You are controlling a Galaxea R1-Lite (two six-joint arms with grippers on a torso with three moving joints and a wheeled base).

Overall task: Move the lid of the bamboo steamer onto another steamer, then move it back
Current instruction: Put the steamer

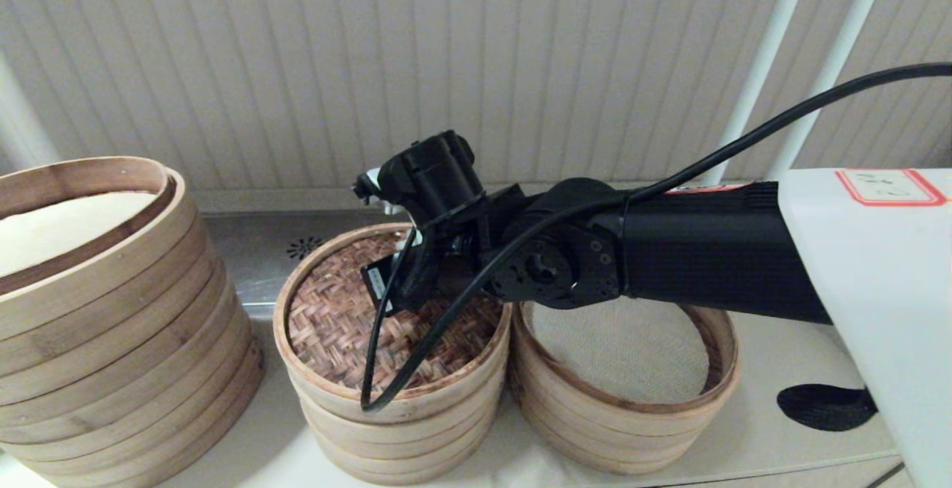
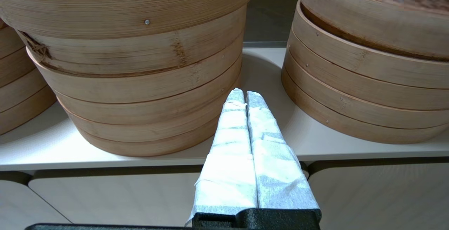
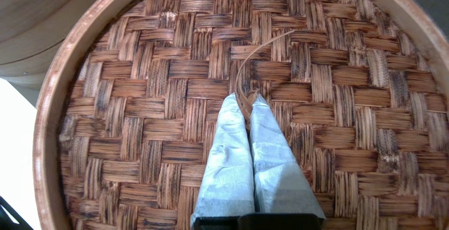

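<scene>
The bamboo steamer lid (image 1: 335, 320), with its dark herringbone top and pale rim, lies on the smallest steamer (image 1: 387, 428) in the middle of the counter. My right gripper (image 3: 245, 98) reaches down from the right over the lid's centre and is shut on the thin woven loop handle (image 3: 242, 68). In the head view the wrist (image 1: 439, 198) hides the fingertips. The steamer's slatted floor is hidden under the lid. My left gripper (image 2: 245, 95) is parked low at the counter's front edge, shut and holding nothing, between the large steamer and the smallest steamer (image 2: 350, 82).
A much larger, taller steamer (image 1: 111, 324) with a white inside stands on the left. The cloth-lined steamer (image 1: 595, 428) touches the smallest one on the right. A black cable (image 1: 379, 391) hangs from the right arm over the lid. A dark part of the right arm shows in front of the counter at right.
</scene>
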